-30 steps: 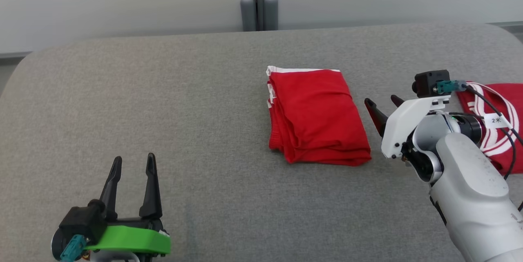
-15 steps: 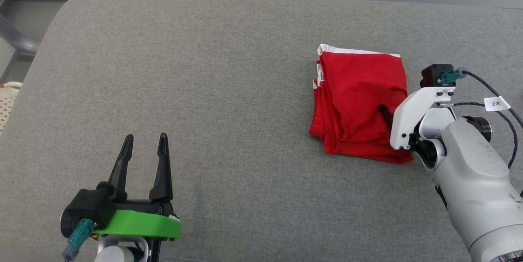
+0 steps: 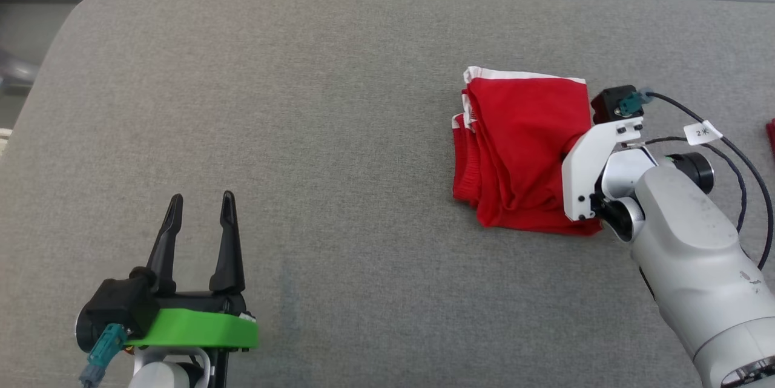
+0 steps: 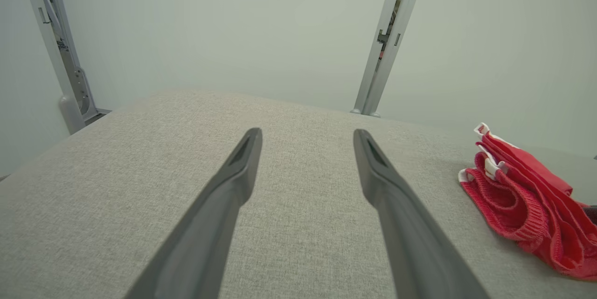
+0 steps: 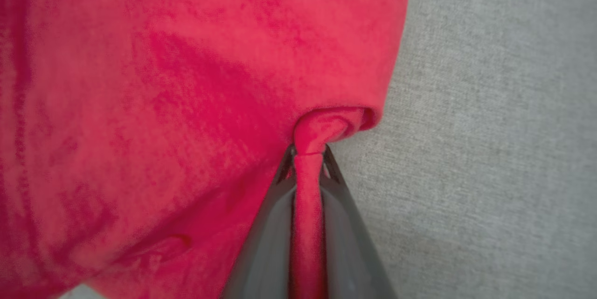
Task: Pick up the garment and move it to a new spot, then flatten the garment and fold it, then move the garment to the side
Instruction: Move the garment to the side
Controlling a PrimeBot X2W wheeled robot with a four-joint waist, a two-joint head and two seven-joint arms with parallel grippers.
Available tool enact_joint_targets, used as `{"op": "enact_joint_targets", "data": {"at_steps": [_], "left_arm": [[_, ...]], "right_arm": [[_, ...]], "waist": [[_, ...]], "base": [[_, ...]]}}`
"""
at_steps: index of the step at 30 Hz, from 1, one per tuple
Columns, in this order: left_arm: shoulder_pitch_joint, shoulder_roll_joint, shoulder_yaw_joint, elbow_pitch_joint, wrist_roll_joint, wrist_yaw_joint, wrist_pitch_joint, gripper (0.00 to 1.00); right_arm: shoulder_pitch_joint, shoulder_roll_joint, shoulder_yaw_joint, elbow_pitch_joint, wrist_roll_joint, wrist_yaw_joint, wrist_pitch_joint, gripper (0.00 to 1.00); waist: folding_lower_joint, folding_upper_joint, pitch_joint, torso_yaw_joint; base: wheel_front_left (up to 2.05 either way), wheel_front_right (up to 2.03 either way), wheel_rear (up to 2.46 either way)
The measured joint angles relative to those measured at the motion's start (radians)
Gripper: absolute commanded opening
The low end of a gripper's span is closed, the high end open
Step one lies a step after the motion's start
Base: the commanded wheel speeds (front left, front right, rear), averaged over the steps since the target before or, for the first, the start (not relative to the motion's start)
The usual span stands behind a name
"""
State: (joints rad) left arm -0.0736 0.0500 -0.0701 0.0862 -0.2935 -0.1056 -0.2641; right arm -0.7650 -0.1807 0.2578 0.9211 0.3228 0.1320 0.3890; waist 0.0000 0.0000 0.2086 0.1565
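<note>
Garment (image 3: 521,146) folded, right of centre in head view; my right hand (image 5: 308,156) just went from open beside it to pinched shut on its right edge, looks ready to lift; left hand (image 3: 201,196) open, lower left

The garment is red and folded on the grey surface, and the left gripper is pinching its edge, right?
Not quite: the right gripper is pinching it, not the left. The right wrist view shows its fingers shut on a fold at the edge of the garment. The left gripper is open and apart from it. The garment is red and folded on the grey surface.
</note>
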Motion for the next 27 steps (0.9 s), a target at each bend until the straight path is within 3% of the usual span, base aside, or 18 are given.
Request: {"op": "enact_joint_targets", "data": {"at_steps": [3,7,12,19,27], "left_arm": [[0.002,0.0,0.011,-0.005,0.006,0.0,0.0,1.0],[0.018,0.0,0.048,-0.015,0.008,0.0,0.0,1.0],[0.016,-0.001,0.078,-0.032,0.01,0.001,0.0,1.0],[-0.011,-0.001,0.088,-0.043,0.035,-0.001,0.0,1.0],[-0.061,-0.001,0.077,-0.033,0.058,-0.015,0.0,1.0]], "right_arm": [[-0.028,-0.027,0.086,-0.063,0.034,0.0,0.053,0.0],[-0.095,-0.124,0.254,-0.239,0.104,0.0,0.151,0.0],[-0.138,-0.235,0.354,-0.381,0.183,0.0,0.218,0.0],[-0.154,-0.361,0.381,-0.454,0.211,-0.001,0.221,0.0],[-0.163,-0.438,0.345,-0.391,0.125,0.0,0.108,0.0]], "waist": [[0.0,0.0,-0.001,-0.031],[0.0,0.0,-0.002,-0.104],[0.0,0.0,0.001,-0.191],[0.0,0.0,0.017,-0.316],[0.0,0.0,0.077,-0.405]], "base": [[0.0,0.0,0.0],[0.0,0.0,0.0],[0.0,0.0,0.0],[0.0,0.0,0.0],[0.0,0.0,0.0]]}}
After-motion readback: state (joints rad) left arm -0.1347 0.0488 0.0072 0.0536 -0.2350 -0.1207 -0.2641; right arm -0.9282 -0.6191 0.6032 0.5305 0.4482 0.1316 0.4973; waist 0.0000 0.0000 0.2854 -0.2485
